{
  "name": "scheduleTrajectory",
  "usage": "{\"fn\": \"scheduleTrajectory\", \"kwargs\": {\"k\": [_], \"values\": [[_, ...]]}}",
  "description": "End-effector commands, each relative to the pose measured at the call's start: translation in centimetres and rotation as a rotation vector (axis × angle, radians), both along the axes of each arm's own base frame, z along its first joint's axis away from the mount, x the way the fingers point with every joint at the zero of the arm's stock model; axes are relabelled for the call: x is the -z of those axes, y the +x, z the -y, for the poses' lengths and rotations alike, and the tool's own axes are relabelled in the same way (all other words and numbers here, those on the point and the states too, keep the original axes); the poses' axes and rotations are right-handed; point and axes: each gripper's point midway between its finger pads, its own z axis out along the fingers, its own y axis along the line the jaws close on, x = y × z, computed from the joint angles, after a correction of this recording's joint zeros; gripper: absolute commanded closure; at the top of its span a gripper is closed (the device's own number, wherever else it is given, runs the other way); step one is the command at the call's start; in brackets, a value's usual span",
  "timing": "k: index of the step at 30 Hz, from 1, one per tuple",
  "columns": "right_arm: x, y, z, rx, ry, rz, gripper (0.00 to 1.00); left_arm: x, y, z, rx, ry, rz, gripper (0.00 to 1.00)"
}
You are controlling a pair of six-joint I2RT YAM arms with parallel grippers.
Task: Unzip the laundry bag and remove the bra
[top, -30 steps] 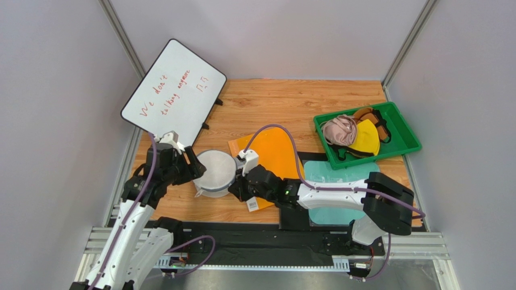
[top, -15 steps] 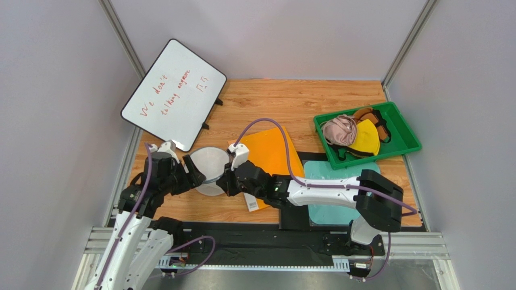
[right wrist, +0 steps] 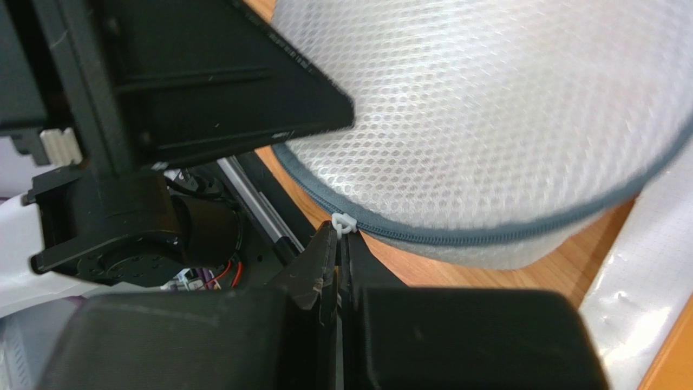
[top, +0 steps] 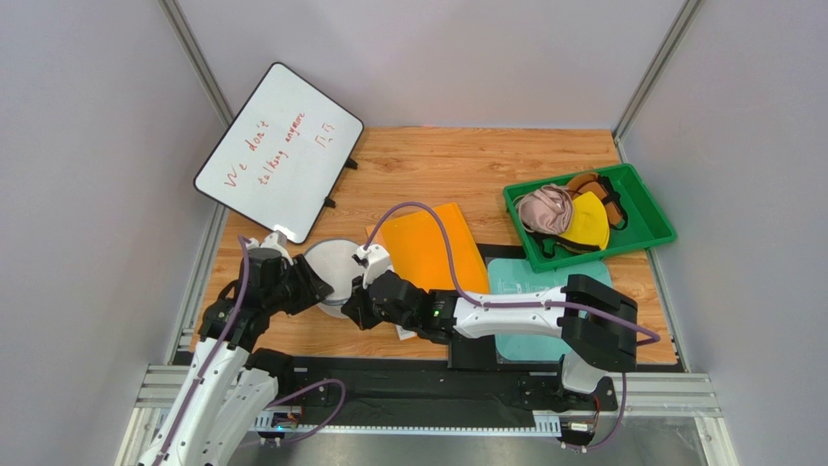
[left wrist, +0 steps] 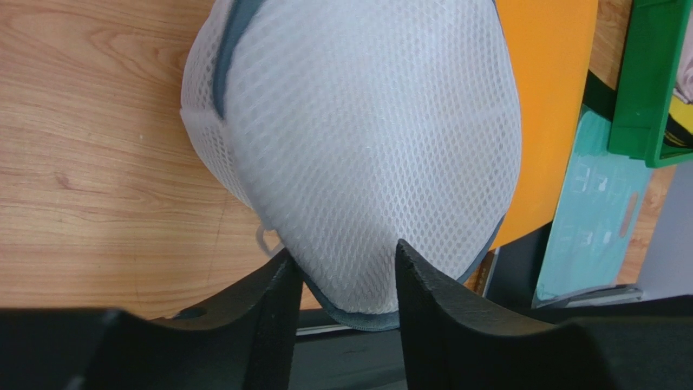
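Note:
The laundry bag, a white mesh drum with a grey zipper rim, sits with its round face up near the table's front left. My left gripper meets it from the left. In the left wrist view the bag fills the frame, and its lower rim is between the still open fingers of the left gripper. My right gripper meets it from the right and is shut on the small white zipper pull at the rim of the bag. The bra is hidden.
A whiteboard leans at the back left. An orange sheet and a teal sheet lie right of the bag. A green tray at the right holds pink, yellow and brown garments. The black base rail runs along the near edge.
The bag has stayed face up and shifted a little left. My right gripper moved left along the rim with the pull. The left jaws have narrowed onto the bag.

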Motion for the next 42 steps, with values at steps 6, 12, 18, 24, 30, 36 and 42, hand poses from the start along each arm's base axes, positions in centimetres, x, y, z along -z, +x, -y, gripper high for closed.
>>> {"fn": "scheduleTrajectory", "kwargs": {"k": [6,12,18,24,30,36,42], "values": [[-1.3,-1.8,-0.9,-0.050,0.046,0.005,1.00,-1.1,2.2,0.3,0.002,0.010,0.056,0.82],[-0.2,-2.0,0.3,-0.037,0.025,-0.012,1.00,-1.1,3.1,0.0,-0.004,0.037,0.066,1.00],[1.0,-1.8,1.5,-0.011,-0.008,-0.014,1.00,-1.3,3.7,0.1,0.006,0.050,0.078,1.00],[1.2,-1.0,3.2,0.036,-0.039,0.011,1.00,-1.7,4.0,-0.1,0.015,0.064,0.089,1.00],[1.4,0.4,4.9,0.079,-0.051,0.016,1.00,-1.5,4.5,-0.5,0.012,0.080,0.090,1.00],[1.4,1.0,5.7,0.097,-0.076,0.033,1.00,-1.4,5.4,-1.6,-0.013,0.119,0.087,1.00],[-0.4,-0.3,4.4,0.038,-0.042,0.037,1.00,-2.0,8.0,-1.1,0.023,0.124,0.097,1.00]]}}
